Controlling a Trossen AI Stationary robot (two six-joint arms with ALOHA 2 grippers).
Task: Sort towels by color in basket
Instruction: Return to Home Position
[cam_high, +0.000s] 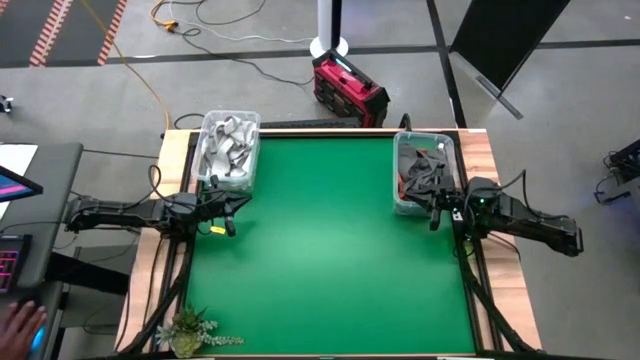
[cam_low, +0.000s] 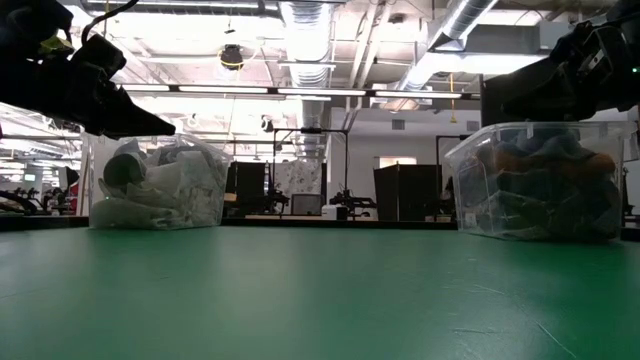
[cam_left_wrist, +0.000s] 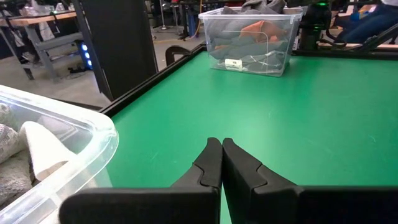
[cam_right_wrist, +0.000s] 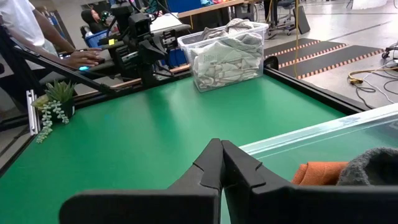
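two claws, both empty and pinched shut: the left gripper (cam_left_wrist: 222, 142) has its fingertips pressed together over bare green, and the right gripper (cam_right_wrist: 221, 143) shows the same closed pair with nothing between them. in the high view the left gripper sits near the left edge of the mat, just below the left bin (cam_high: 199, 160). the right gripper sits near the right edge, at the lower end of the right bin (cam_high: 425, 134). outward from there, the white and light grey towels (cam_high: 228, 148) lie heaped in the left bin at the upper left of the mat. the dark grey towels (cam_high: 418, 165) and a rust orange towel (cam_left_wrist: 258, 28) fill the right bin at the upper right. the green table (cam_high: 320, 260) between them carries no loose cloth that i can see; only a small plant (cam_high: 185, 330) stands at its lower left corner. by my reading the sorting is finished, light on one side, dark and orange on the other. all that looks left is for the arms to settle into their rest pose.
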